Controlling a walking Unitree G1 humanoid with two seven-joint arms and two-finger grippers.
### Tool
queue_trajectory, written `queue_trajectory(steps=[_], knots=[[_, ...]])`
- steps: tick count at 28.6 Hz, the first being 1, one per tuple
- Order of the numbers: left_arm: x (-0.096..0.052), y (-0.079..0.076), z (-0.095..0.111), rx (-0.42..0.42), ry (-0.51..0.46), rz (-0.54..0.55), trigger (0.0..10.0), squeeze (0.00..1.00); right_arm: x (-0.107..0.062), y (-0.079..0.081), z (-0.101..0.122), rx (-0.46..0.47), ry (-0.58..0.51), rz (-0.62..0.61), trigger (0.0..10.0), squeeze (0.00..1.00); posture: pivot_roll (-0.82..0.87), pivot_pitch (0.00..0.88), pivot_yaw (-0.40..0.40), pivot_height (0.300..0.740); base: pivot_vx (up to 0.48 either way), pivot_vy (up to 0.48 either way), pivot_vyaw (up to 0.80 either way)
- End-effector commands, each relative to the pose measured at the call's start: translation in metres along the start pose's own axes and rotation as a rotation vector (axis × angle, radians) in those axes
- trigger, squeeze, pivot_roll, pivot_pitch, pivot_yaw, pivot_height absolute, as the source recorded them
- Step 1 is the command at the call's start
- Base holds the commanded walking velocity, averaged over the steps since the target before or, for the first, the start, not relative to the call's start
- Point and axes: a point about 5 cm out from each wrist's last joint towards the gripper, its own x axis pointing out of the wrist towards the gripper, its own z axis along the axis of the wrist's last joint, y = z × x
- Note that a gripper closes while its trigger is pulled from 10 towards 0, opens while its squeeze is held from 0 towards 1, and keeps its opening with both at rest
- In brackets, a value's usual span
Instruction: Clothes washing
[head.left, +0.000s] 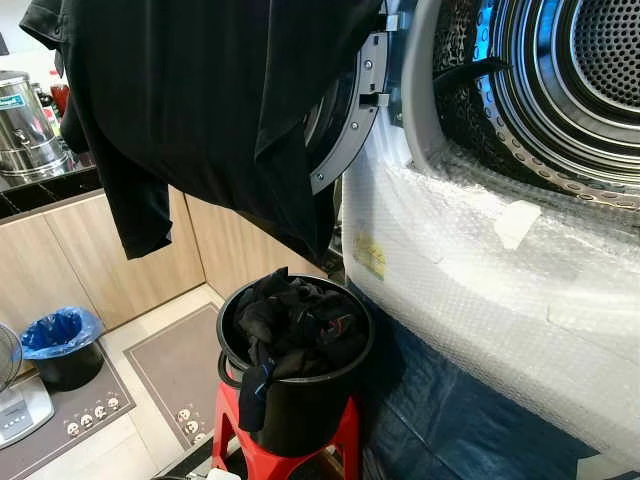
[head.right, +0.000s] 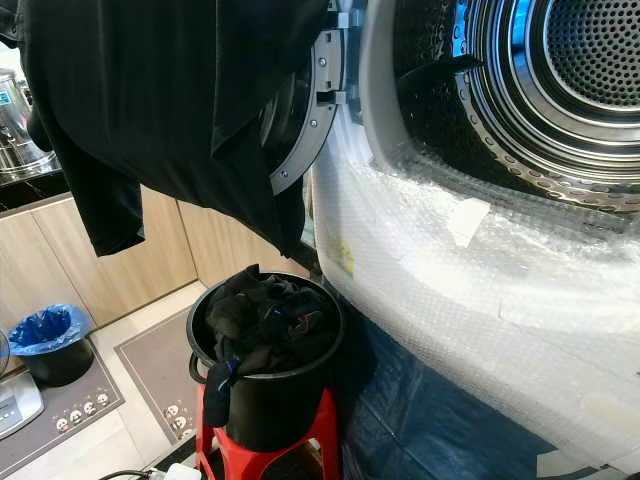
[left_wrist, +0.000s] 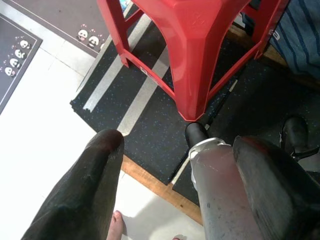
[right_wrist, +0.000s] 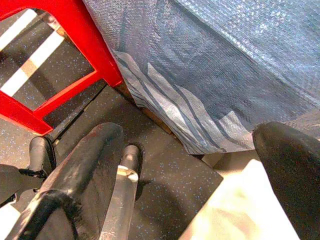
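Note:
A black bucket (head.left: 300, 400) full of dark clothes (head.left: 295, 325) stands on a red plastic stool (head.left: 340, 445) beside the washing machine. The machine's round drum (head.left: 570, 70) is open, its door (head.left: 345, 110) swung to the left, and a large black garment (head.left: 200, 90) hangs over the door. Bubble wrap (head.left: 500, 290) covers the machine's front. My left gripper (left_wrist: 175, 175) hangs low by the stool's leg (left_wrist: 192, 75), open and empty. My right gripper (right_wrist: 200, 165) hangs low over the dark mat, open and empty, near the blue tarp (right_wrist: 225, 65).
A small bin with a blue bag (head.left: 62, 345) stands on the floor by the wooden cabinets. A steel urn (head.left: 25, 125) sits on the counter at left. Grey patterned mats (head.left: 180, 370) lie on the pale tiles. A person's toe (left_wrist: 116, 222) shows beside my left fingers.

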Motion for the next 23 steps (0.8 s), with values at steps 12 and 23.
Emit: queue_trajectory(steps=[12,23], knots=[[-0.0050,-0.0294,-0.0099,0.139,-0.002,-0.271,10.0,0.00,0.0006,0.0465,0.0076,-0.283,-0.024,0.226,10.0,0.00,-0.02,0.000,-0.006,0.740,0.000,0.000,0.00],[-0.0040,-0.0279,-0.0059,0.138,-0.012,-0.264,10.0,0.00,0.0010,0.0488,0.0113,-0.259,-0.036,0.229,10.0,0.00,-0.02,0.000,0.000,0.740,0.000,0.000,0.00]])
